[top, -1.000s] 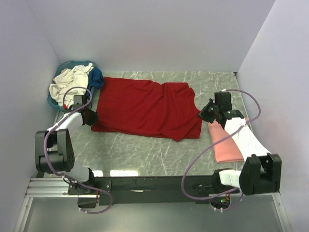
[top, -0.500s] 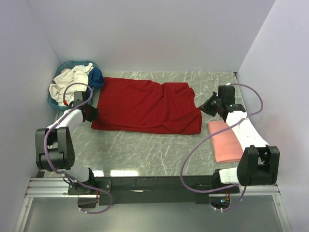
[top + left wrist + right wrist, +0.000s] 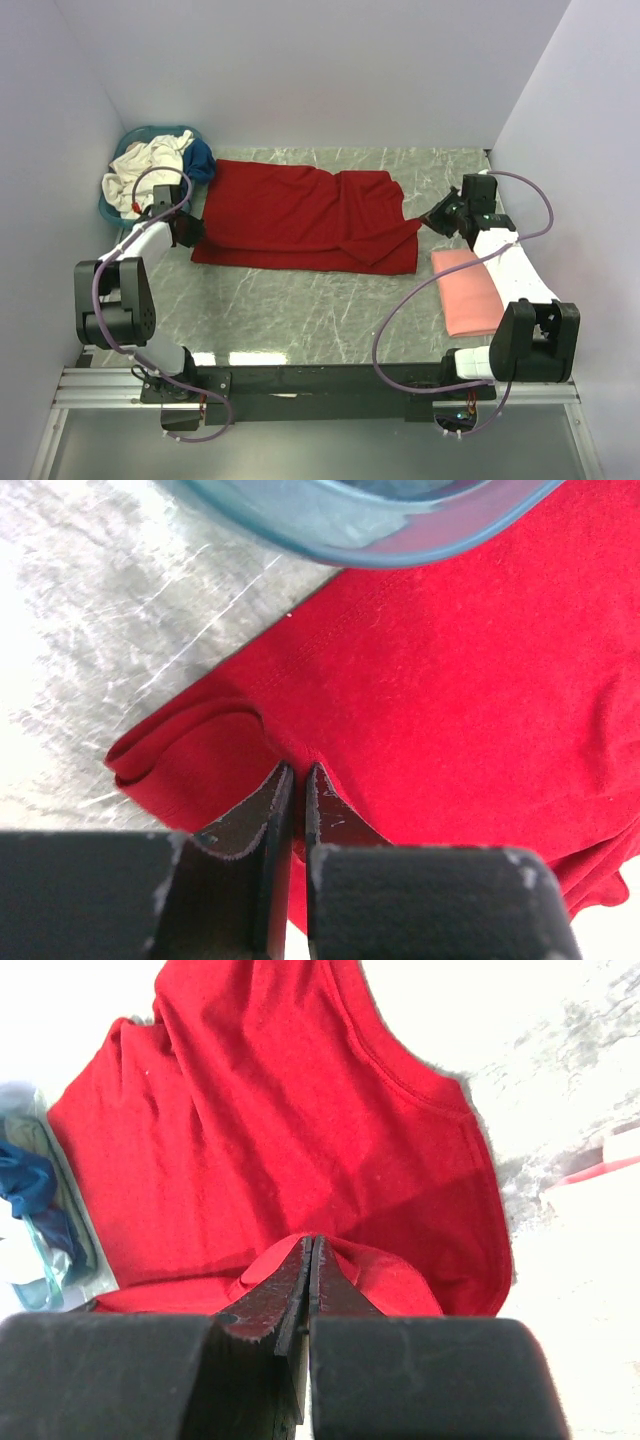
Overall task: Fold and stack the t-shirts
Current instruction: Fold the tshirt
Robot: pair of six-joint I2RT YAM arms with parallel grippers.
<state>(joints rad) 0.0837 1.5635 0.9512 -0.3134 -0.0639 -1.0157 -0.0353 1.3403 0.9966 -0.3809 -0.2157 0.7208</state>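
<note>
Both pairs of jaws pinch the red t-shirt [image 3: 300, 215] (opposite ends).

Nothing legible anywhere: no lettering, label, brand mark, number or sign to be read in any of the views.

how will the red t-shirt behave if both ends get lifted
Probably floppy: the red t-shirt bunches into soft folds where the left tool pinches it. Likely to sag mid-span, since it lies wrinkled. It looks thin, so probably light.
</note>
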